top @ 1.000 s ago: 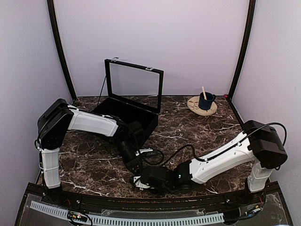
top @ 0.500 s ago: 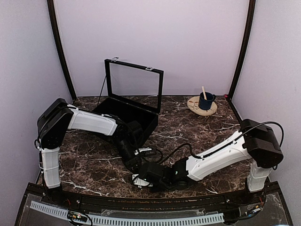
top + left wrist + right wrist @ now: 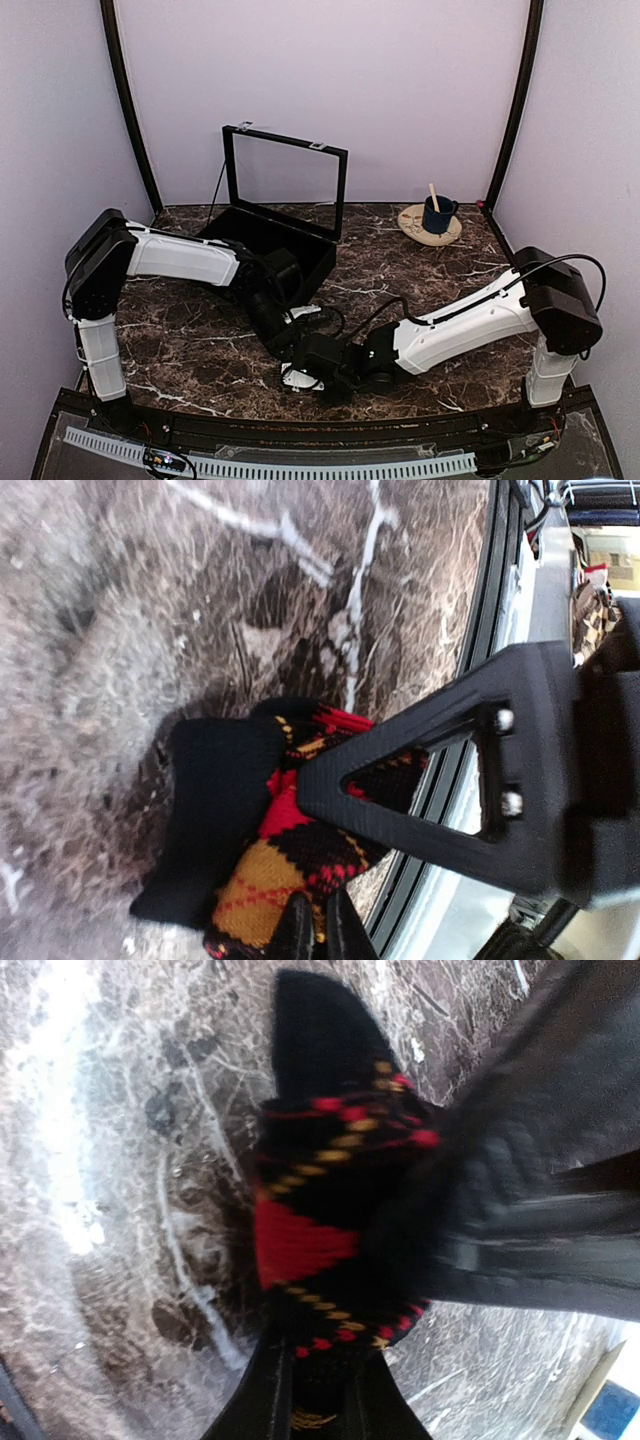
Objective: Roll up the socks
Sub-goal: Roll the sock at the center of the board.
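Jaws of the left gripper (image 3: 318,925) and right gripper (image 3: 320,1390) are squeezed tight on the socks (image 3: 290,850); the right arm (image 3: 460,325) has been pushed further left.

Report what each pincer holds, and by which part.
Both grip the socks: the left pincer pinches the bundle's tan-patterned edge; the right pincer clamps its dark end, as far as the blur shows.
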`<state>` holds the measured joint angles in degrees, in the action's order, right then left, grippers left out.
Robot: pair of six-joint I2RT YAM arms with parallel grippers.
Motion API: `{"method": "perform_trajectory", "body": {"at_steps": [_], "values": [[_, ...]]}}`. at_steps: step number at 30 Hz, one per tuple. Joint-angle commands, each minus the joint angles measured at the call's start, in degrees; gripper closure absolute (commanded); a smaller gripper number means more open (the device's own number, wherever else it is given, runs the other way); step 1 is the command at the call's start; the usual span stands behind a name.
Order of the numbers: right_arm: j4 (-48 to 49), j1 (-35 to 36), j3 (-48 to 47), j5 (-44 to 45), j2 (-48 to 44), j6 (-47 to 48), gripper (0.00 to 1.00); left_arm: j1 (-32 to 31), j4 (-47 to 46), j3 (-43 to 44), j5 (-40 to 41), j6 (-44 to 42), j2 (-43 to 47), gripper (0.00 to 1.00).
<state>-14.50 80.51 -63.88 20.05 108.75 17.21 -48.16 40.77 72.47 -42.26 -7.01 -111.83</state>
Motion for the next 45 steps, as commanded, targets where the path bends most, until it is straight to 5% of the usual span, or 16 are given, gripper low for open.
{"method": "perform_trajectory", "body": {"at_steps": [1,24,37,45], "values": [[-9.4,0.0,-1.7,-6.2,-1.3,-4.7,1.0,0.2,-5.0,-2.4,4.0,4.4,7.1,0.92],[-19.7,-2.7,-7.0,-24.3,2.0,-13.2,1.0,-0.5,-18.7,-20.7,18.6,22.4,26.8,0.92],[-24.9,-9.2,-9.9,-35.9,3.1,-12.8,1.0,-11.4,-20.4,-28.1,43.2,32.8,38.8,0.92],[-27.8,-11.9,-12.6,-42.9,6.1,-12.8,1.0,-24.2,-24.0,-31.6,58.1,37.5,43.2,0.92]]}}
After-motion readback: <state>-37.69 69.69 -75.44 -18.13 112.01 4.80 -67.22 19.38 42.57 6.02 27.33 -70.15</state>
